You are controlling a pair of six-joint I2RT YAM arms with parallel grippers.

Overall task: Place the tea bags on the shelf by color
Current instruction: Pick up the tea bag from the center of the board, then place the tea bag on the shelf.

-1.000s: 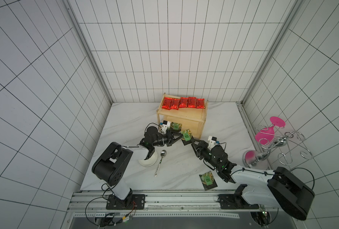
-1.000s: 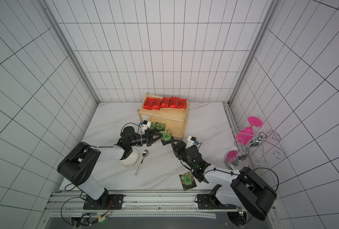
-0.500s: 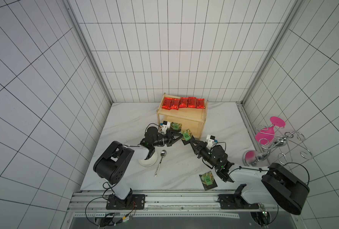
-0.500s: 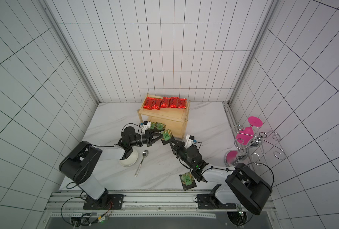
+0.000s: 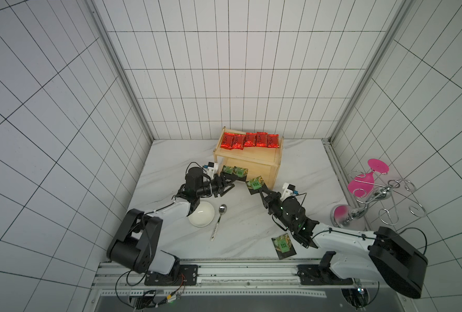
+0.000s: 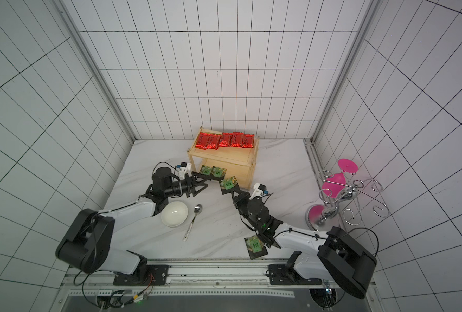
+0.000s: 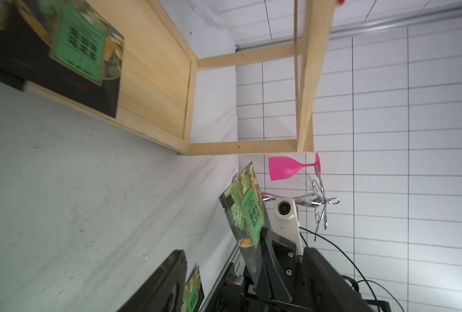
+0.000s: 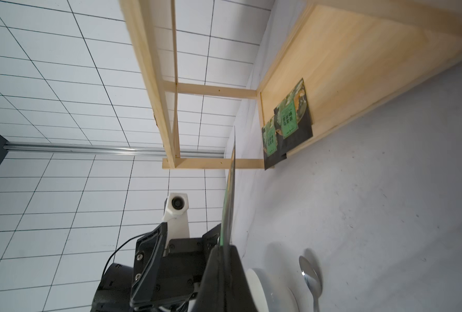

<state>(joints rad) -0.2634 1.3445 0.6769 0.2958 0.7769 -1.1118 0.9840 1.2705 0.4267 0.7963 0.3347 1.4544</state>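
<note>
Room: white tiled walls on three sides, with a pale marble tabletop (image 5: 170,164) below them.
Top views, shelf: the shelf (image 5: 247,160) stands at the back of the tabletop. Five red sachets (image 5: 250,140) lie in a row on its upper board. Two black packets (image 5: 234,170) lie side by side at the front of the lower board.
Top views, right gripper: the right gripper (image 5: 259,192) is clamped on the held packet (image 5: 254,184), which is lifted just in front of the shelf.
Top views, left gripper: the left gripper (image 5: 233,182) has its jaws spread with nothing between them, just beside the two black packets.
Top views, rest: a loose packet (image 6: 255,245) lies flat near the front edge. A white bowl (image 6: 174,213) and a spoon (image 6: 193,220) lie between the arms. A wire glass rack (image 5: 378,194) holds a pink glass (image 5: 359,181).
Left wrist view: one of the black packets (image 7: 81,51) lies on the lower board. The held packet (image 7: 247,213) stands tilted in the right gripper's fingers (image 7: 273,259).
Right wrist view: the held packet (image 8: 230,189) shows edge-on, pinched between the fingers (image 8: 211,272). The black packets (image 8: 292,118) overlap and overhang the front rim.
</note>
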